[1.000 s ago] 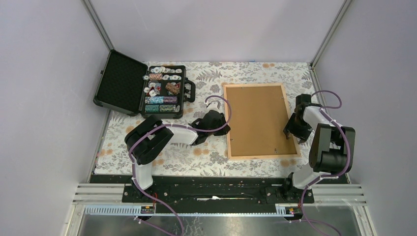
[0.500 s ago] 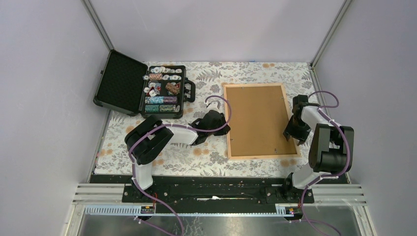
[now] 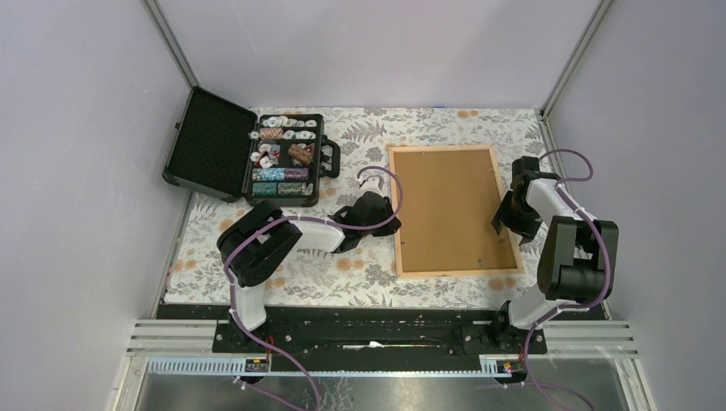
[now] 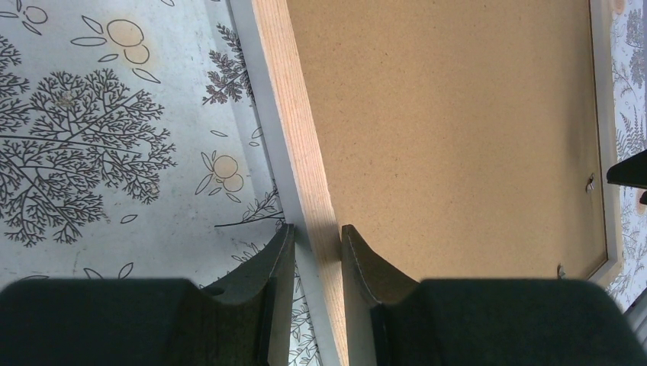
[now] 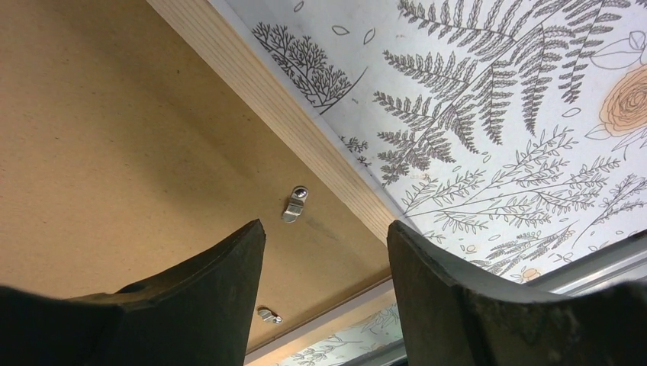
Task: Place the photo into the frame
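The light-wood frame (image 3: 462,272) lies face down right of centre, with the brown backing board (image 3: 449,205) set in it. The photo is hidden. My left gripper (image 3: 392,223) is shut on the frame's left rail; in the left wrist view (image 4: 317,236) one finger is outside the rail (image 4: 294,130) and the other is on the board (image 4: 458,114). My right gripper (image 3: 507,224) is open and empty, low over the frame's right rail. In the right wrist view (image 5: 326,229) it hovers over a small metal clip (image 5: 294,206) beside the rail (image 5: 290,114).
An open black case of poker chips (image 3: 282,158) stands at the back left on the floral tablecloth (image 3: 342,265). A second clip (image 5: 268,315) sits near the frame's corner. Side walls close in on both sides.
My right gripper has shifted slightly along the frame's right rail. The left arm and the frame have not moved.
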Tool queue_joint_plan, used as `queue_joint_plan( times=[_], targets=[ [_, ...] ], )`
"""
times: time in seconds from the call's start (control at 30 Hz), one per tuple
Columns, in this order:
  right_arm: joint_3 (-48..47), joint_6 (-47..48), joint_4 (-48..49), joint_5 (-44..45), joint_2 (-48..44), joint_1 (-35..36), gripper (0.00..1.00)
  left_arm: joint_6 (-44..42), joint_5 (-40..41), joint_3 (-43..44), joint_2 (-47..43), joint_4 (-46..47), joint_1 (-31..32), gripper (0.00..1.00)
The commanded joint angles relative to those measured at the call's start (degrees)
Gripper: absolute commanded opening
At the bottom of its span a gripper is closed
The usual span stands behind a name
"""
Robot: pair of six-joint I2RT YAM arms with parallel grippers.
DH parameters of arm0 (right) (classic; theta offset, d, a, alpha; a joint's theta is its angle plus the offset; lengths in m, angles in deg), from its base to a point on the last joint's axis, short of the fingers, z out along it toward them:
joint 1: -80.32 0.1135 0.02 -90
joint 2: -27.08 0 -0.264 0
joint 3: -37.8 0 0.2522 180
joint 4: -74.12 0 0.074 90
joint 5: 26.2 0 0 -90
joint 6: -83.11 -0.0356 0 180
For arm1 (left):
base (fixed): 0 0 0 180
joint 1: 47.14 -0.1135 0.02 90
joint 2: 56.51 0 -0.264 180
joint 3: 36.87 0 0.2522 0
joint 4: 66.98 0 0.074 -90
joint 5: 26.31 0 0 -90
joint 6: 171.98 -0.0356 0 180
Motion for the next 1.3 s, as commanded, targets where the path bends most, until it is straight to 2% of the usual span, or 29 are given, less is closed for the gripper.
queue_joint_plan(
  times=[0.0,0.37,1.0,1.17,1.27],
  targets=[
    [-2.5,0.7,-0.9,1.0,0.7,0.5,0.67,-1.7,2.4,-0.7,3.0,-5.2,-0.9,0.0],
    [-1.2,1.0,0.6,2.8,4.2,0.5,0.67,-1.6,2.4,-0.7,3.0,-5.2,-1.0,0.0],
    [0.9,1.5,0.9,3.0,3.8,0.5,0.49,-1.6,2.4,-0.8,3.1,-5.1,-0.9,0.0],
    [0.0,1.5,0.9,4.2,4.3,0.5,0.38,-1.6,2.3,-0.8,2.9,-5.1,-0.9,0.0],
    [-0.4,1.7,1.2,4.7,4.6,0.5,0.36,-1.6,2.3,-0.8,3.1,-5.1,-0.9,0.0]
  ],
)
